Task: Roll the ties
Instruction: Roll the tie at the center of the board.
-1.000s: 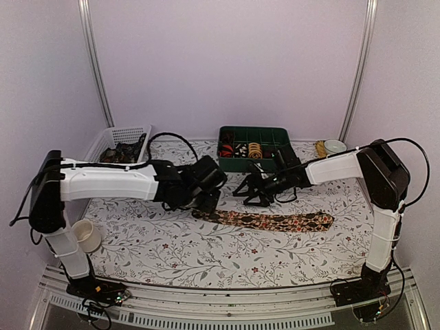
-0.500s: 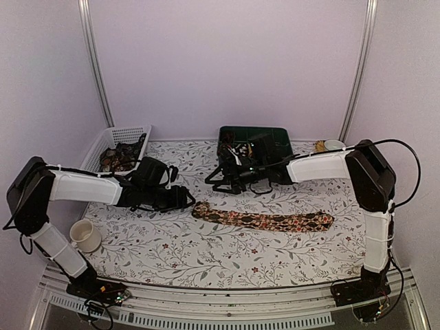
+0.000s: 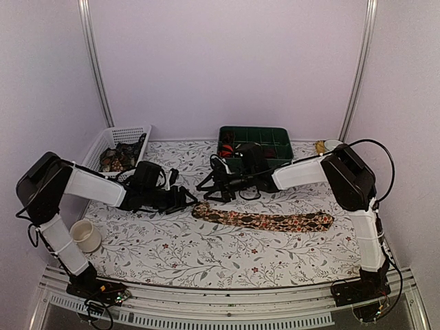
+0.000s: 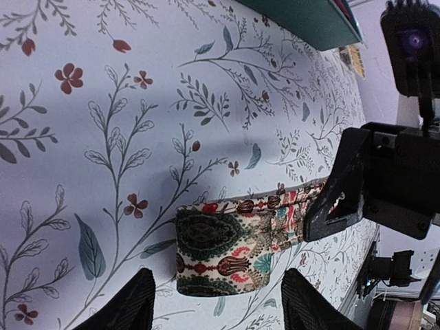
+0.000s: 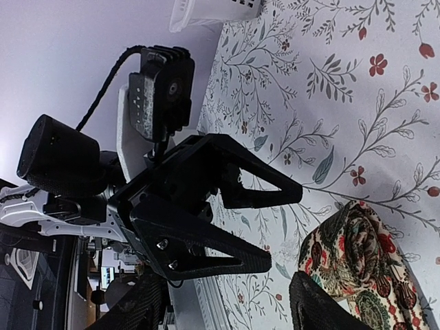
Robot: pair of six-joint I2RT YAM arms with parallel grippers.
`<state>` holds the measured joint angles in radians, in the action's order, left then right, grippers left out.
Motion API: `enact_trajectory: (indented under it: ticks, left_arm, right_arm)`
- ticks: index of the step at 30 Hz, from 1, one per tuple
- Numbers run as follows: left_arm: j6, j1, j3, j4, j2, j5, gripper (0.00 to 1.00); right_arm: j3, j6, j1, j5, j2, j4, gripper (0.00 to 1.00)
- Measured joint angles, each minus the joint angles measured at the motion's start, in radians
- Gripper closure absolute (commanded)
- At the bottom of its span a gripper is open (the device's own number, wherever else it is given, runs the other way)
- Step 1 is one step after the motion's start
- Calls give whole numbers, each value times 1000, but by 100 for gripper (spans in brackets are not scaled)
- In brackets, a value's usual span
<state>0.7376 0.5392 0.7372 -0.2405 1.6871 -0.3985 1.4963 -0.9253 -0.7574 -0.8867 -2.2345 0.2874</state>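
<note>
A patterned tie (image 3: pixel 268 220) lies flat across the middle of the table. Its left end (image 4: pixel 220 254) is folded over into a short flap. My left gripper (image 3: pixel 184 200) is open and low, just left of that end. In the left wrist view its jaws (image 4: pixel 218 289) straddle the folded end without touching it. My right gripper (image 3: pixel 210 187) is open, just behind the same end. In the right wrist view (image 5: pixel 227 292) it faces the left gripper (image 5: pixel 285 227), with the tie end (image 5: pixel 357 268) at lower right. One of its fingers (image 4: pixel 337 196) rests over the tie.
A green tray (image 3: pixel 254 141) with rolled ties stands at the back centre. A white basket (image 3: pixel 120 148) with dark ties is at back left. A white cup (image 3: pixel 86 236) stands front left, and a small bowl (image 3: pixel 335 146) at back right.
The left gripper pulled back to the left and dropped low beside the tie's left end. The right gripper moved left, from near the green tray to that same end.
</note>
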Motion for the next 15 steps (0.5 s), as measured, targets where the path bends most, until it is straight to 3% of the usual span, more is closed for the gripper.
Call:
enact_trajectory:
  ticks: [15]
  left_arm:
    - [16, -41, -12, -58, 35, -50, 40]
  right_arm:
    - [-13, -42, -6, -34, -64, 4, 36]
